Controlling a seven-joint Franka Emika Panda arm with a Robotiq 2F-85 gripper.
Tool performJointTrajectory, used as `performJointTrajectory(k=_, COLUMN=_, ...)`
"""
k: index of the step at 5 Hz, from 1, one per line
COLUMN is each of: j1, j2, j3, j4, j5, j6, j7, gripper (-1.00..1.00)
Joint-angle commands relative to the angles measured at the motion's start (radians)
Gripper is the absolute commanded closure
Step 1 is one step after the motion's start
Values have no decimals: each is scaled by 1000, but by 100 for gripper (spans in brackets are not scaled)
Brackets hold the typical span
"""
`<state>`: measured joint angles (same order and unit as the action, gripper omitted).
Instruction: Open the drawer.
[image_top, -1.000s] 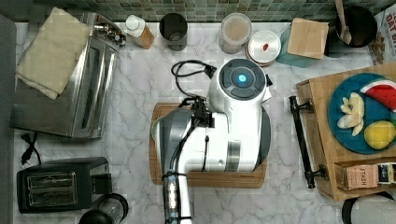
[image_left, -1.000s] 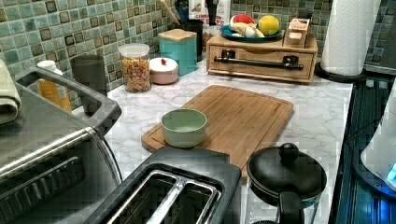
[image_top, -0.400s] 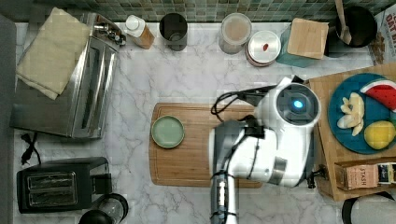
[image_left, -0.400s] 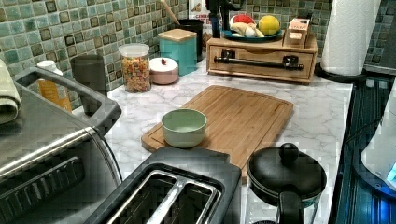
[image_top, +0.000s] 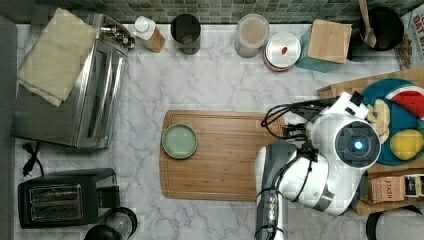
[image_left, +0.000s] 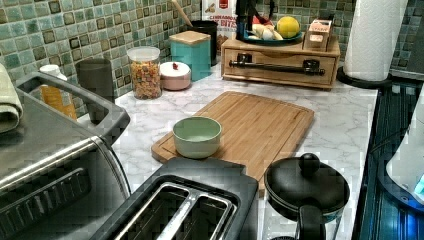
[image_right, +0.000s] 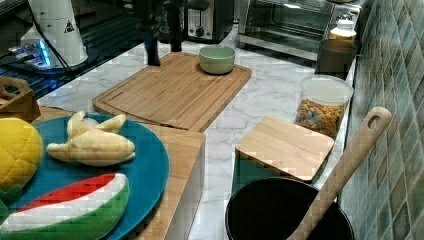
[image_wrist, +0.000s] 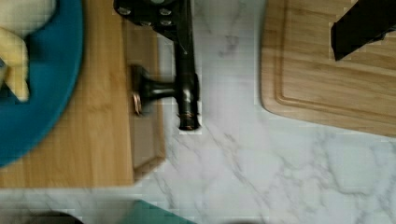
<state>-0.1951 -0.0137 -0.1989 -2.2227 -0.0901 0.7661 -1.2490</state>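
Note:
The light-wood drawer (image_left: 280, 76) sits shut in its box at the far end of the counter in the left view, its long black bar handle (image_left: 275, 65) across the front. My gripper (image_right: 162, 50) hangs open, with its two dark fingers (image_right: 150, 45) apart. In the wrist view the handle (image_wrist: 186, 70) and one bracket (image_wrist: 149, 91) lie right beside one finger (image_wrist: 154, 11), while the other finger (image_wrist: 362, 28) is over the cutting board. In the top view my arm (image_top: 350, 145) covers the drawer front.
A blue plate (image_top: 387, 157) of fruit rests on the drawer box. The cutting board (image_top: 225, 155) with a green bowl (image_top: 179, 141) lies beside it. A teal canister (image_left: 194, 50), a jar (image_left: 145, 70) and a paper towel roll (image_left: 372, 37) stand nearby.
My arm has swung from over the cutting board toward the top view's right and now hangs over the drawer's handle. The bowl it covered is in plain sight.

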Motion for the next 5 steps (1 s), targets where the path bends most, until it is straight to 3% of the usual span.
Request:
performJointTrajectory(k=1, j1=-48, j2=63, j3=-42, j4=-32, j5=-25, j6=48, j7=-132, gripper=-100)
performJointTrajectory(k=3, j1=-94, j2=135, j3=-77, j4=-62, j5=1, j6=192, j7=-269, gripper=-100)
performJointTrajectory(k=5, j1=-118, j2=176, j3=-85, j4=-63, j5=78, j6=173, j7=-296, gripper=-100)
